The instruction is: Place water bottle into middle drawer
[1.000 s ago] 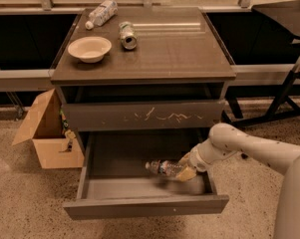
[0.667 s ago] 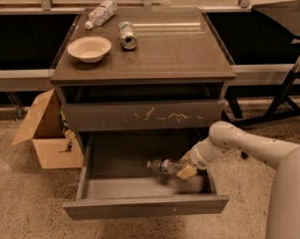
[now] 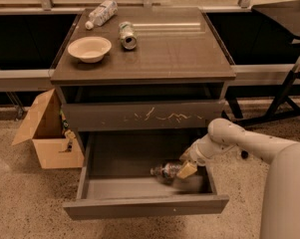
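Note:
The water bottle (image 3: 165, 171) lies on its side inside the open middle drawer (image 3: 144, 206), white cap pointing left, towards the right half of the smooth grey floor. My gripper (image 3: 187, 169) reaches down into the drawer from the right and sits at the bottle's base end, touching it. The pale arm (image 3: 239, 141) comes in over the drawer's right wall. The bottle's base end is hidden behind the gripper.
Above is a shut drawer with whitish scratch marks (image 3: 154, 116). On the cabinet top are a white bowl (image 3: 89, 48), a metal can (image 3: 127, 35) and a clear bottle with a whitish-green label (image 3: 101, 13). An open cardboard box (image 3: 47, 133) stands left; a black stand's legs (image 3: 284, 103) stand right.
The bottle and gripper have shifted only very slightly within the drawer. Nothing else has moved.

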Motion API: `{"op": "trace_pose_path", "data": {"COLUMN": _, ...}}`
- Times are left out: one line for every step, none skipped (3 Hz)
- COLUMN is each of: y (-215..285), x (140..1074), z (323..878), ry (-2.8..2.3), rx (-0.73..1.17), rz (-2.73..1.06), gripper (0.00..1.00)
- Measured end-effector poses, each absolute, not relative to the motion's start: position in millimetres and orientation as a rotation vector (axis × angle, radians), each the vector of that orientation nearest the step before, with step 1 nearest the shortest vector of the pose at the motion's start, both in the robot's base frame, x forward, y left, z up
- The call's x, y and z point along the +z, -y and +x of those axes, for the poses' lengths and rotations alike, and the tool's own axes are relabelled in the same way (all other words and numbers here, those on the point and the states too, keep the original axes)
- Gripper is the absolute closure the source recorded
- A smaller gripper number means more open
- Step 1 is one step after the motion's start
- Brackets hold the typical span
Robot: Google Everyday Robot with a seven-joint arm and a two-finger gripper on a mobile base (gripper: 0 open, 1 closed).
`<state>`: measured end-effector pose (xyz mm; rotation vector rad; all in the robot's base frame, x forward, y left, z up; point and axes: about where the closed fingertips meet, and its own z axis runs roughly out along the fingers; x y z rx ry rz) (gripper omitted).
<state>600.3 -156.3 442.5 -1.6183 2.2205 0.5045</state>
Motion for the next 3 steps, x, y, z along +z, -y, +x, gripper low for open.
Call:
{"op": "trace_pose_path", "data": {"y": 155.2, "x": 454.1, "z": 605.0, "ry": -2.183, "rx": 0.490, "rz": -1.618, "gripper": 0.00}}
{"op": "trace_pose_path", "data": {"y": 159.6, "x": 494.1, "z": 589.2, "ry": -2.089, "rx": 0.503, "rz": -1.571, "gripper": 0.00}}
{"op": "trace_pose_path", "data": {"y": 166.7, "x": 527.2, "z": 568.7, "ry": -2.044, "rx": 0.504, "rz": -1.536, "gripper": 0.00}}
